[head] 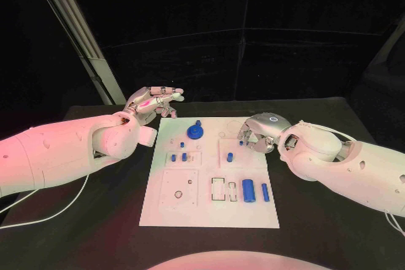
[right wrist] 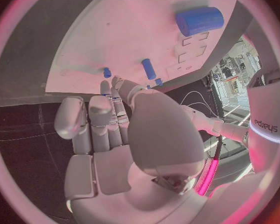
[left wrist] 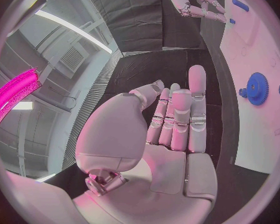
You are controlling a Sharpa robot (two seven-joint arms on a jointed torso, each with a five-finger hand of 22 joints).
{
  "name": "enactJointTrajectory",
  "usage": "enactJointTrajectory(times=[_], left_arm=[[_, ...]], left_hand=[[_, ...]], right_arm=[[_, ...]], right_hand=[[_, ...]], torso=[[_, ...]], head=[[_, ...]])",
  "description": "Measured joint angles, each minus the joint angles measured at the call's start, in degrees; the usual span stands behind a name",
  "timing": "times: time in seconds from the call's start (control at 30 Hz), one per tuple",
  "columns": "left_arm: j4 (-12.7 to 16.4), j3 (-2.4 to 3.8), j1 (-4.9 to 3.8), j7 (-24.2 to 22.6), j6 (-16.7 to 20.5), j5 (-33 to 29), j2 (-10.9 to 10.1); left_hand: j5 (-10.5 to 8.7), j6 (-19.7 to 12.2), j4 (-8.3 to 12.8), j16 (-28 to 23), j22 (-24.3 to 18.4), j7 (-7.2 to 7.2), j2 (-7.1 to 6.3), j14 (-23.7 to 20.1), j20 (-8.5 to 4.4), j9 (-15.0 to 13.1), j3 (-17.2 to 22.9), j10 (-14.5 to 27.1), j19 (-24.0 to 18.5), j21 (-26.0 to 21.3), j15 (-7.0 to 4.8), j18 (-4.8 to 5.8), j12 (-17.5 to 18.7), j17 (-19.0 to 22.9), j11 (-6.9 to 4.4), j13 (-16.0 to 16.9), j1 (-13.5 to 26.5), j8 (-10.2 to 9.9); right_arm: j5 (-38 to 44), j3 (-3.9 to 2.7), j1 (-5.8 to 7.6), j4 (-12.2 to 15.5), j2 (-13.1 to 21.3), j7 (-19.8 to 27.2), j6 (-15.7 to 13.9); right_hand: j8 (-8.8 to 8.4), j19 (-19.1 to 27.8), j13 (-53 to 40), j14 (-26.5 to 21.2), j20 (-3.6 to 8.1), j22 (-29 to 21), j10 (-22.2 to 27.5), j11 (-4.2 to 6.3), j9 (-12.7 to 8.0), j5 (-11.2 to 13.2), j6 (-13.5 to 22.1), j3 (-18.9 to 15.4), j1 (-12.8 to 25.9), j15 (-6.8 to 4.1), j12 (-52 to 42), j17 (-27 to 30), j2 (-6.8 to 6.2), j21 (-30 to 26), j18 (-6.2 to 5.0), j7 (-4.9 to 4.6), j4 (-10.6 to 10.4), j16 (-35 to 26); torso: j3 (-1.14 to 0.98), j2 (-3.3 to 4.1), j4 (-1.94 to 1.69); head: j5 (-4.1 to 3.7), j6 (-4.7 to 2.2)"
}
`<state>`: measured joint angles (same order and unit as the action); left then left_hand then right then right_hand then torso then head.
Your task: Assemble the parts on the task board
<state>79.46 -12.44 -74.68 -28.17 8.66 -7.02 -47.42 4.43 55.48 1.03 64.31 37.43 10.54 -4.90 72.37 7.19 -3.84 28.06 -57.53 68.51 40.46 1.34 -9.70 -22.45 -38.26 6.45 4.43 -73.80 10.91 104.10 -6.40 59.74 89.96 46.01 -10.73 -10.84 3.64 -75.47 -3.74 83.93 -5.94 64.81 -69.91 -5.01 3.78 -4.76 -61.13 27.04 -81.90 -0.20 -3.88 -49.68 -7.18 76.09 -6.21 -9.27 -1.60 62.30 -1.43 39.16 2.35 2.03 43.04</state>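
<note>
Task board [head: 211, 214] lies flat mid-counter [head: 101, 235]; blue parts spread over it: gear [head: 196, 131] near the far edge, small pegs [head: 179, 157] left of centre, one peg [head: 229, 157] centre, big cylinder [head: 248, 190] and a slimmer rod [head: 264, 192] side by side near the right edge.
Left hand [head: 154, 103] is off the board, just past its far-left corner; fingers [left wrist: 177, 115] straight and released, grasping nothing; gear sits near it on the board in the wrist view.
Right hand [head: 258, 133] is over the board's far-right area; fingers [right wrist: 109, 115] curled down toward a small peg [head: 242, 143]; they're not grasping it or touching it; peg is clear of the fingers in the wrist view.
</note>
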Motion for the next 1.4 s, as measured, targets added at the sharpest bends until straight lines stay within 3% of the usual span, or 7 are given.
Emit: enactJointTrajectory(times=[0.13,0.23,0.6,1.03,1.23,1.4], left_arm=[[0.0,0.00,0.00,0.0,0.0,0.0,0.0],[0.0,0.00,0.00,0.0,0.0,0.0,0.0],[-0.1,0.00,0.00,0.1,-0.1,0.0,0.1],[-0.2,0.00,0.00,0.2,-0.1,0.0,0.1],[-0.3,0.00,0.00,0.2,-0.2,0.0,0.1],[-0.3,0.00,0.00,0.3,-0.2,0.0,0.2]], left_hand=[[0.00,0.0,0.0,0.0,0.0,0.00,0.00,0.0,0.00,0.0,0.0,0.0,0.0,0.0,0.00,0.00,0.0,0.0,0.00,0.0,0.0,0.0],[0.00,0.0,0.0,0.0,0.0,0.00,0.00,0.0,0.00,0.0,0.0,0.0,0.0,0.0,0.00,0.00,0.0,0.0,0.00,0.0,0.0,0.0],[0.00,0.0,0.0,0.0,0.0,0.00,0.00,0.0,0.00,0.0,0.0,0.0,0.0,0.0,0.00,0.00,0.0,0.0,0.00,0.0,0.0,0.0],[0.00,0.0,0.0,0.0,-0.1,0.00,0.00,0.0,0.00,0.0,0.0,0.0,0.0,0.0,0.00,0.00,0.0,0.0,0.00,0.0,0.0,0.0],[0.00,0.0,0.0,0.0,-0.1,0.00,0.00,0.0,0.00,0.0,0.0,0.0,0.0,0.0,0.00,0.00,0.0,0.0,0.00,0.0,0.0,0.0],[0.00,0.0,0.0,0.0,-0.1,0.00,0.00,0.0,0.00,0.0,0.0,0.0,0.0,0.0,0.00,0.00,0.0,0.0,0.00,0.0,0.0,0.0]], right_arm=[[0.1,0.00,0.00,-0.4,-0.3,-0.8,0.4],[0.2,0.00,0.00,-0.7,-0.7,-1.3,0.8],[0.5,0.00,0.01,-2.7,-2.6,-1.9,2.7],[0.5,0.00,0.01,-4.5,-4.0,-1.9,4.7],[0.7,-0.12,0.17,-4.7,-4.4,-1.9,5.5],[1.1,-0.18,0.24,-4.8,-4.6,-2.1,6.1]], right_hand=[[0.00,2.0,0.2,-0.8,-0.51,-2.5,3.6,-0.74,0.0,1.1,1.4,-0.2,1.9,0.82,0.2,2.8,-1.92,-1.8,0.00,-0.55,-0.9,-2.1],[0.00,2.9,0.2,-1.0,-0.83,-4.0,5.5,-1.04,0.0,1.1,1.5,-0.6,2.7,1.03,0.2,3.8,-2.68,-2.8,0.00,-0.69,-1.3,-2.7],[0.00,3.4,0.2,-1.0,-0.90,-5.0,6.5,-1.22,0.1,1.1,1.8,-0.7,2.7,1.02,0.0,4.6,-2.68,-3.5,0.00,-0.60,-1.4,-3.1],[0.38,2.5,0.1,-1.0,-0.52,-3.5,4.6,-0.42,0.4,1.1,-0.3,0.9,0.8,1.02,-1.7,4.5,-0.77,-2.8,-0.01,0.01,-0.4,-3.1],[0.97,1.0,-0.1,-0.3,-0.19,-1.1,2.5,0.21,0.6,1.1,-1.9,1.5,0.3,0.28,-2.8,2.3,-0.31,-1.1,0.00,0.65,0.1,-1.1],[0.97,0.8,-0.2,-0.3,0.01,-0.6,2.1,0.39,0.7,1.1,-2.3,1.6,0.5,0.28,-2.9,1.9,0.13,-0.9,0.00,0.68,0.3,-0.7]], torso=[[-0.01,0.03,-0.01],[-0.02,0.05,-0.01],[-0.06,0.12,-0.04],[-0.07,0.12,-0.03],[-0.07,0.11,-0.02],[-0.07,0.08,0.03]], head=[[-0.02,-0.04],[-0.02,-0.07],[0.01,0.14],[-0.02,0.43],[0.01,0.58],[0.02,0.62]])
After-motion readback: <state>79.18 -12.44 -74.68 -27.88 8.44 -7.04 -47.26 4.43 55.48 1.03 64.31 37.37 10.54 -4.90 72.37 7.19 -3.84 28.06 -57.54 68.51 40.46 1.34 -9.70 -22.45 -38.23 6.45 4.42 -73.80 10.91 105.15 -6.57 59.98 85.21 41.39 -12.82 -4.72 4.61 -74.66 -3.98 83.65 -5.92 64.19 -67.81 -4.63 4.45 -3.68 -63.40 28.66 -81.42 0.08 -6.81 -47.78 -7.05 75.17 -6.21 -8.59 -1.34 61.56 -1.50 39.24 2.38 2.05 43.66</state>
